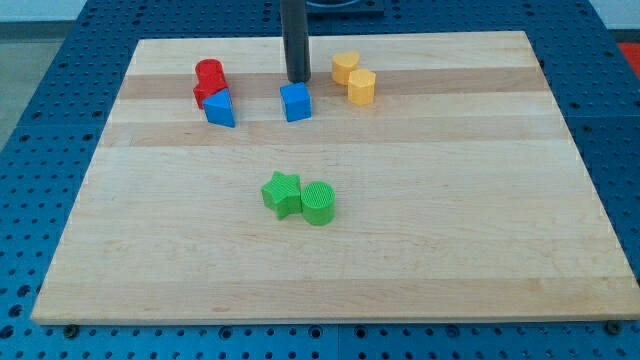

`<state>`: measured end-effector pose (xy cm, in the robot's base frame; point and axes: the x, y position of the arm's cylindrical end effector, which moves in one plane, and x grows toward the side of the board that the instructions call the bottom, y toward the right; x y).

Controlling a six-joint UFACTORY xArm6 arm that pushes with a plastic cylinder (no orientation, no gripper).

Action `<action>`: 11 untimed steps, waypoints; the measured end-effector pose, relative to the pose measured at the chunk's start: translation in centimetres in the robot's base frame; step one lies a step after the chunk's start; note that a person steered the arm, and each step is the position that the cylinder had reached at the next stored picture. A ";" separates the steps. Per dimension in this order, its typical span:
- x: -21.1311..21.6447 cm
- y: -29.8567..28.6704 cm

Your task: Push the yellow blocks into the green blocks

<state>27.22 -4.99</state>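
Two yellow blocks sit touching near the view's top, right of centre: one [345, 67] and a hexagonal one [362, 86] just below and right of it. A green star [282, 193] and a green cylinder [319, 203] sit touching near the board's middle. My tip [297, 79] stands at the top centre, left of the yellow blocks and just above a blue cube [296, 102], close to it. The tip is well apart from the green blocks.
A red cylinder [209, 72], a red block [210, 90] beneath it and a blue triangular block [219, 108] cluster at the top left. The wooden board [450, 250] lies on a blue perforated table [40, 150].
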 end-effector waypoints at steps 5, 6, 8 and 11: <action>6.3 9.8; 6.3 9.6; 11.9 9.7; 10.7 14.3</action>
<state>37.97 9.33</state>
